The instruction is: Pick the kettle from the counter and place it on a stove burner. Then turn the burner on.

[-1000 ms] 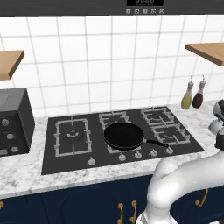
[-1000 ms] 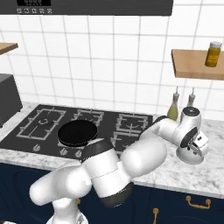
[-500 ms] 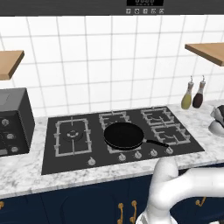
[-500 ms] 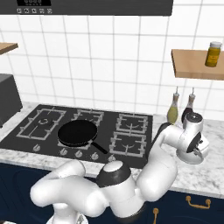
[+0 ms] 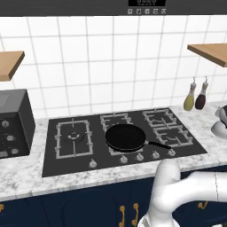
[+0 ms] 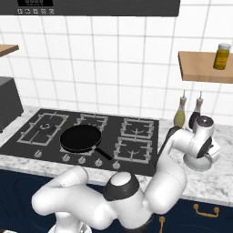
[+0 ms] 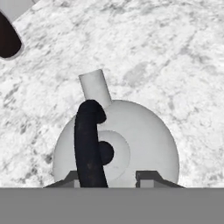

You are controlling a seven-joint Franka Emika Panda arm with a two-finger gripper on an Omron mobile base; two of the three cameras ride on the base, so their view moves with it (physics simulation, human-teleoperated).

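1. Kettle [image 7: 131,144]: you find it on the counter [image 7: 166,52], right of the stove, just in front of the two bottles [image 6: 189,113]. It sits upright in the same spot as a second ago. In the left base view only its edge [image 5: 220,127] shows at the right border.

2. Change since the earlier frames: the arm has folded further down. In the right base view the elbow now sits low in front of the cabinets, and the wrist has come down right over the kettle [image 6: 210,157]; a second ago it stood a little higher and to the left. In the left base view the forearm has dropped toward the lower right corner.

3. Gripper [image 7: 114,179]: in the hand view you look straight down on the kettle's dome. The two fingertips [image 7: 148,178] stand either side of the dark arched handle [image 7: 89,144], the left one touching it. The jaws have narrowed compared with a second ago. You cannot tell whether they have clamped on the handle.

4. Arm pose: upper arm rises from the base, bends sharply, and the hand points down at the kettle.

5. Surroundings: the frying pan [image 5: 125,137] rests on the middle of the stove [image 5: 75,157]; the big burner [image 5: 73,137] lies at its left end, well apart from the kettle. All unmoved.
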